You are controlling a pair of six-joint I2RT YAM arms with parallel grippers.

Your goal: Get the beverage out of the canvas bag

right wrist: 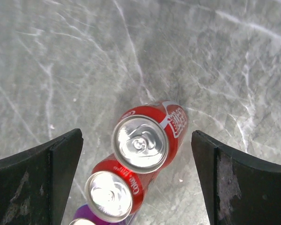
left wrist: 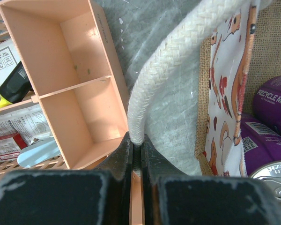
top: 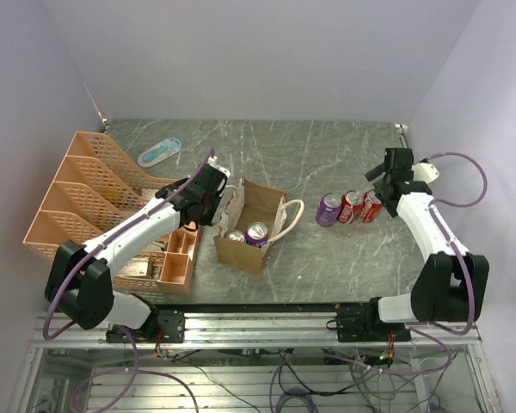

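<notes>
While two purple cans are awaiting removal from the tan canvas bag, left pincer is clamping its rope handle, right pincer gaping.

**One high view, two close wrist views**

The top camera looked down from above and behind the arm bases and took in the whole table. The left wrist camera sat very close, facing past the left fingers at the rope handle of the canvas bag and the orange organizer. The top view showed both of these as well. The right wrist camera faced down at an angle between the right fingers onto the red cans, which the top view also showed.
</notes>
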